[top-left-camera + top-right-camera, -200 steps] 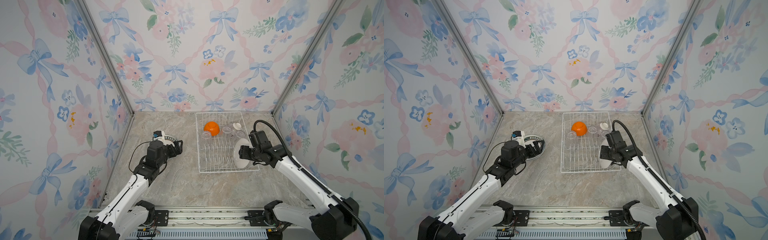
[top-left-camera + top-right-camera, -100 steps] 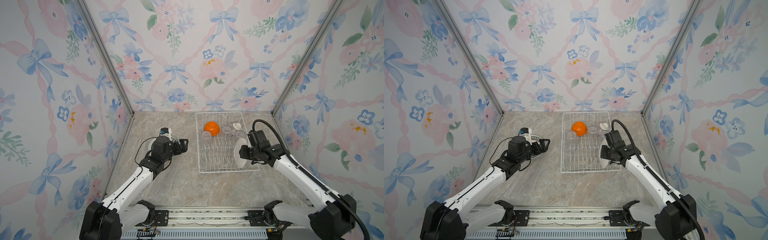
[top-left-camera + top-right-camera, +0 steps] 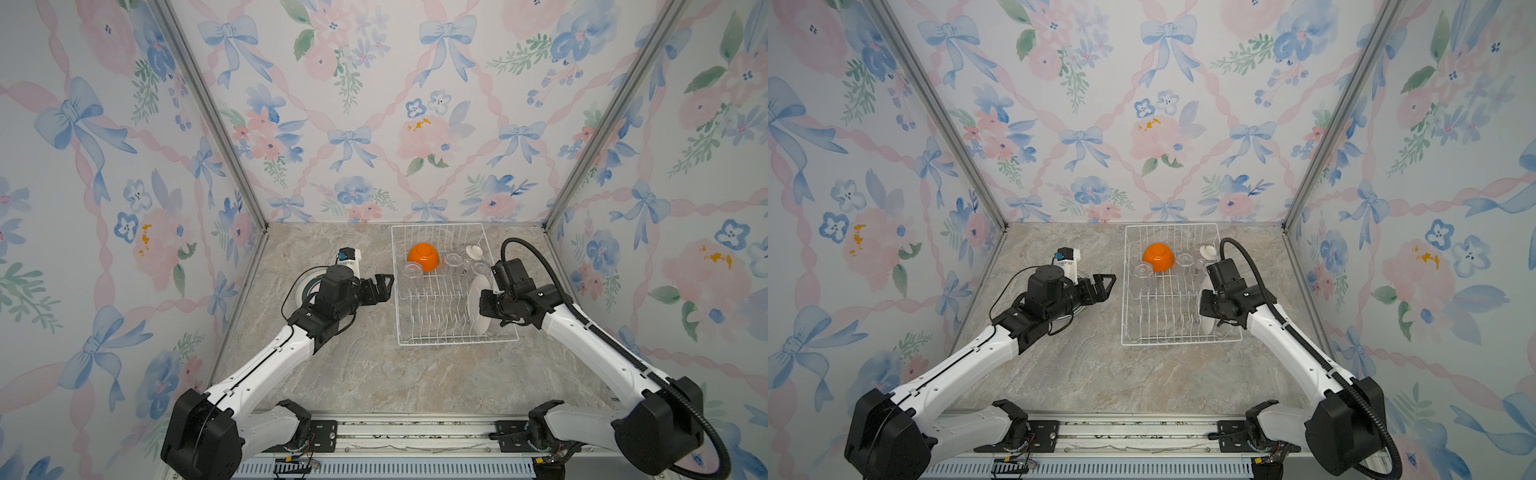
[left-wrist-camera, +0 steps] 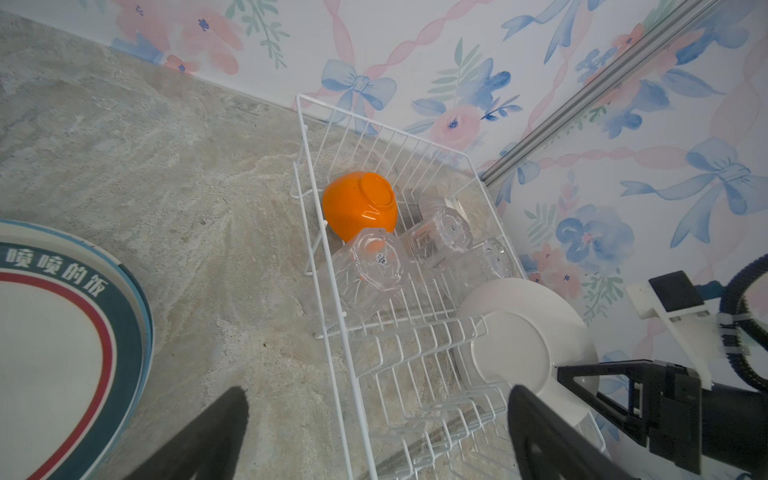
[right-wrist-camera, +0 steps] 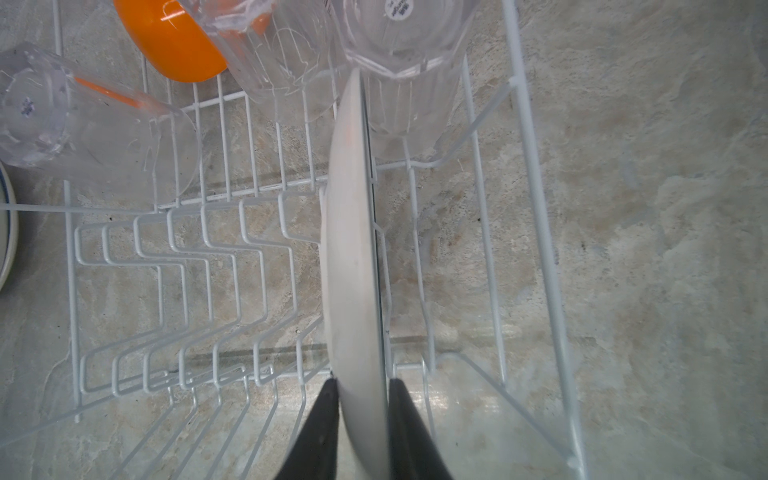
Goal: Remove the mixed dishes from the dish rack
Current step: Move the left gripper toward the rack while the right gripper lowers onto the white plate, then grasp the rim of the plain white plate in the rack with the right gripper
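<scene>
Plate (image 5: pixel 353 249): stands on edge between prongs at the right end of the dish rack (image 3: pixel 457 343), plain white back toward the left arm
Handling: glazed ceramic by the look, stiff, likely slick and easy to chip; probably heavy enough to swing from a rim pinch, so calls for a straight lift clear of the wires
Hold: upper rim, where nothing crowds it
Right gripper (image 5: pixel 361 390): closing on plate rim, one black finger on each side
Neighbours: clear ribbed tumblers (image 4: pixel 370 266) leaning bases-up just behind, one close against the plate edge; glossy orange bowl (image 4: pixel 357 203) upside down beyond; small pale ribbed bowl (image 3: pixel 474 251) near the far corner
Wirework: thin white coated wire, low sides, zigzag prong rows
Left gripper (image 4: pixel 376 392): spread wide, holding nothing, hovering beside the rack
Table (image 3: pixel 374 374): matte marbled stone look; painted plate (image 4: pixel 62 332) lying flat on it, teal and red rings
</scene>
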You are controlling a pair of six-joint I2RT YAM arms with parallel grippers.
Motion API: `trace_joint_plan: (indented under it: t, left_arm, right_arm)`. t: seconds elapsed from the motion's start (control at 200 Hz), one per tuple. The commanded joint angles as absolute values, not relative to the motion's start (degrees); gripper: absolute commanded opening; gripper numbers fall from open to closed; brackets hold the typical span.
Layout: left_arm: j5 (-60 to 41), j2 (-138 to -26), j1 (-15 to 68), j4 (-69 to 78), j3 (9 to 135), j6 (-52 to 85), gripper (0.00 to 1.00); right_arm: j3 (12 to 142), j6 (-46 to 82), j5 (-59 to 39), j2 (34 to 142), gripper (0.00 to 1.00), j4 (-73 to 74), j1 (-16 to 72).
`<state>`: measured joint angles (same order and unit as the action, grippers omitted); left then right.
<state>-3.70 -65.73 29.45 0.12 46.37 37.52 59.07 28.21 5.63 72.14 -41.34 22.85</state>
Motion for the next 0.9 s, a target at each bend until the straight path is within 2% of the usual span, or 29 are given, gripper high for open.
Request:
trace_joint_plan:
  t: [0.0,0.46,0.895]
  left_arm:
    - [-2.7,-65.8,30.1,0.4,46.8,36.5,0.98]
    - [-0.9,-65.0,32.5,0.4,47.1,36.3,0.98]
    - [1.1,-66.0,34.3,0.5,47.5,35.9,0.98]
  right_arm:
    - [60.4,28.4,6.1,72.1,0.23,-41.6,22.2]
    - [61.3,28.1,5.7,72.1,0.17,-40.4,22.2]
    - [62.3,28.6,4.7,70.8,0.00,-40.4,21.9]
